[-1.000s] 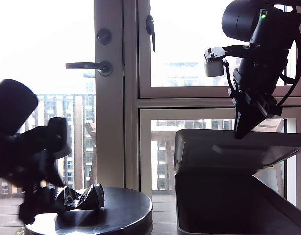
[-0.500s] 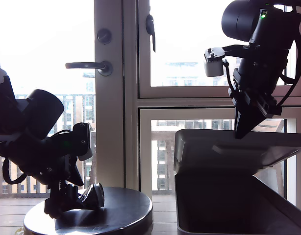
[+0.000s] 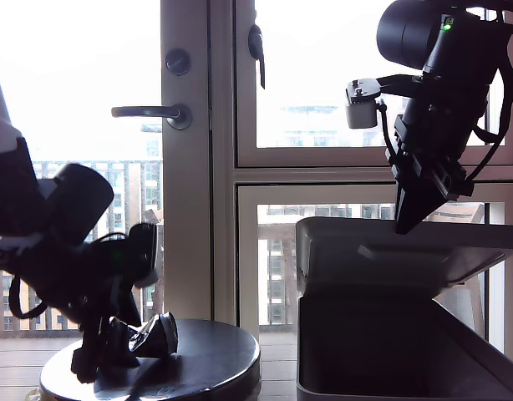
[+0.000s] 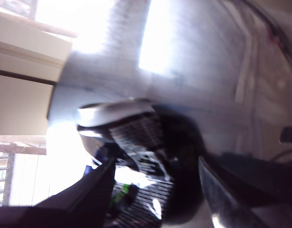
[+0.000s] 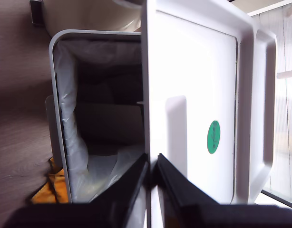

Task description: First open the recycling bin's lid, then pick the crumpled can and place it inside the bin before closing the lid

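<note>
Pincer of my first gripper (image 4: pixel 155 178) straddles the crumpled can (image 4: pixel 136 142).

Backlit to near silhouette in the exterior view, my first gripper (image 3: pixel 102 355) hides part of the crumpled can (image 3: pixel 154 336), which is smeared with blur in the first wrist view, while the recycling bin (image 3: pixel 390 351) is cut off by that view's lower edge.

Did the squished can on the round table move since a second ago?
No. The crumpled can sits in the same spot on the round dark table, below the door handle. Only my first gripper shifted around it.
</note>
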Controlling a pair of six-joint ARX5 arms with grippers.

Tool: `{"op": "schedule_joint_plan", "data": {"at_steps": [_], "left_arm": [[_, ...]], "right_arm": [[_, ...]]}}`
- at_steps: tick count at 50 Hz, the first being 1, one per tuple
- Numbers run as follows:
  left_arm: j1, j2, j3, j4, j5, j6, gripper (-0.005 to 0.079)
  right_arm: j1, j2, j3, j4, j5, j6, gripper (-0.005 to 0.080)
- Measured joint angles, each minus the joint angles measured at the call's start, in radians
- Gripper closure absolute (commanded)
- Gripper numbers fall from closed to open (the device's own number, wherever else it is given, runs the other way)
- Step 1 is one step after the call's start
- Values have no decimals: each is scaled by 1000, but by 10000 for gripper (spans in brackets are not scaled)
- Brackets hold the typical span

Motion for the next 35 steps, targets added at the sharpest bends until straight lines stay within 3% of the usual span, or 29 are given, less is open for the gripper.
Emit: {"op": "schedule_joint_plan", "data": {"at_steps": [12, 35], "left_arm": [[7, 36, 38, 7, -39, 66, 245], [41, 45, 93, 12, -42, 77, 246]], "right_arm": [[0, 0, 0, 0, 0, 0, 765], [0, 0, 0, 5, 0, 4, 765]]}}
